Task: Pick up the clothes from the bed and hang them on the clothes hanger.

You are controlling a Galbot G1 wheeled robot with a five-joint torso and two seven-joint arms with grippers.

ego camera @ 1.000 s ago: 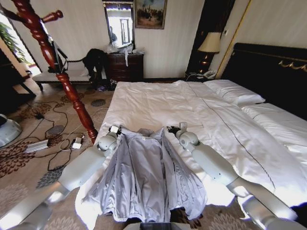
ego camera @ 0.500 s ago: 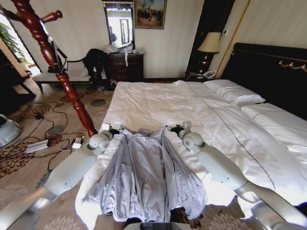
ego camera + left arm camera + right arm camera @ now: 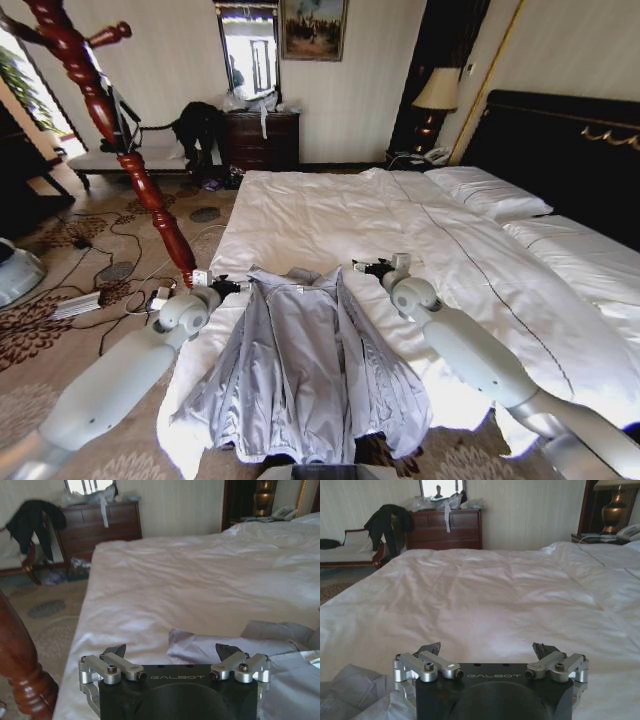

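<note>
Both arms have spread outward, left gripper [image 3: 222, 285] and right gripper [image 3: 368, 267] jaws released beside the jacket [image 3: 305, 360].

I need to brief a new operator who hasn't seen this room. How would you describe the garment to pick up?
Find the wide white bed. At its near edge, a light grey jacket lies spread open, collar pointing up the bed. It is pale and thin, unlike the black garment draped on the chair.
</note>
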